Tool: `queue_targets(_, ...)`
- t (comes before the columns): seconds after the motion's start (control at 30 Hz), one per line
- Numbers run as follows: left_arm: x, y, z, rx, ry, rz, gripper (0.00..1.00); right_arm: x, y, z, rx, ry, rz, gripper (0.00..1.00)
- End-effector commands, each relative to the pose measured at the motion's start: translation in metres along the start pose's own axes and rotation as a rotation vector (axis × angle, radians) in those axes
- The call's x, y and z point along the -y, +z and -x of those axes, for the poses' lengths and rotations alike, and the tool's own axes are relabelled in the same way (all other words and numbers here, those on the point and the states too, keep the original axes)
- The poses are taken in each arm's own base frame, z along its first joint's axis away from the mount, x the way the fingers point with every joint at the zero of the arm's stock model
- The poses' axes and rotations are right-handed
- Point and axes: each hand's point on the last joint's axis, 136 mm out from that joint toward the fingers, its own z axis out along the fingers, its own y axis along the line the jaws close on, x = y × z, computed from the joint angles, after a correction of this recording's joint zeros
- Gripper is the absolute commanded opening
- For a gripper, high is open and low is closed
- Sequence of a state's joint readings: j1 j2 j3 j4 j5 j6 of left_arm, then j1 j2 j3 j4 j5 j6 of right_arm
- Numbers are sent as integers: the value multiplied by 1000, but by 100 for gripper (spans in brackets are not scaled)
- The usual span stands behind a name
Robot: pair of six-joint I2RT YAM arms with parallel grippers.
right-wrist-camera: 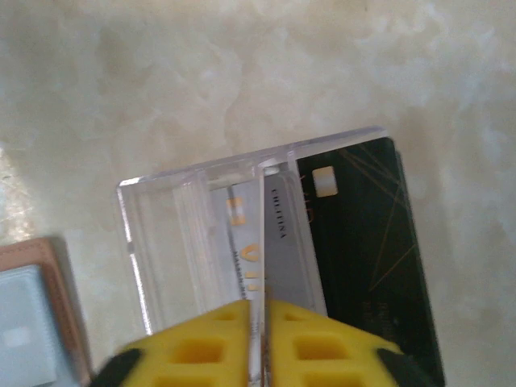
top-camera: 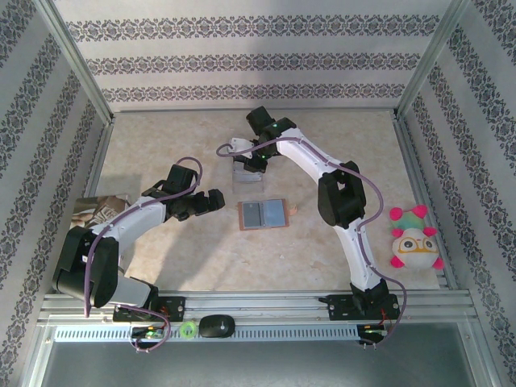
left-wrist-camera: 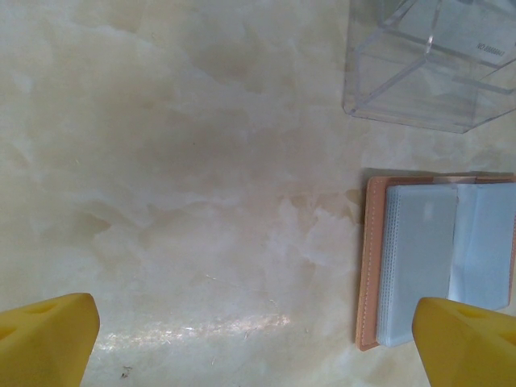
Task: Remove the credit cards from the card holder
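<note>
A tan card holder (top-camera: 263, 214) is laid open, blue-grey panels shown. Left gripper (left-wrist-camera: 258, 343) is spread; right gripper (right-wrist-camera: 262, 314) is clamped on a card (right-wrist-camera: 284, 242).

Your table (top-camera: 161, 145) is a pale, marbled beige slab. Just off the right fingertip of your left claw (top-camera: 214, 201), the card holder (top-camera: 263, 214) lies open and flat on it, blue-grey panels up. Directly under your right claw (top-camera: 243, 164) a clear plastic case (top-camera: 246, 179) rests on the slab, near the holder but apart from it. Well to the right of that claw sits a plush toy (top-camera: 415, 239). Behind your left claw, at the table's left edge, lies a printed booklet (top-camera: 97, 211).
</note>
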State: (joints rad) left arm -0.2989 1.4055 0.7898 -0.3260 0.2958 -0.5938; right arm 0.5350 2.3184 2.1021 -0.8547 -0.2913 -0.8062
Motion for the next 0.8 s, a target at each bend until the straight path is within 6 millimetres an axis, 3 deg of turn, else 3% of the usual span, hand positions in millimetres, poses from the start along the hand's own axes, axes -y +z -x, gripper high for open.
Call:
queue_targets(0.0,1,1,6,15,12,-16,100,6,7,5,12,12,-49,29)
queue_targets(0.23,1,1,6,16,9,-19,100,27,-11,27,121,46,-175,37)
queue_targets(0.43,8,-8,13,82,8,-61,100,24,-62,68,350,134,-234,44)
queue_targets(0.57,11,-15,19,127,3,-86,100,18,-89,85,507,342,-229,47)
queue_targets(0.63,12,-17,20,144,-7,-108,100,19,-94,80,538,519,-243,47)
queue_targets(0.77,8,-17,18,173,-51,-153,100,-10,-83,54,499,777,-245,47)
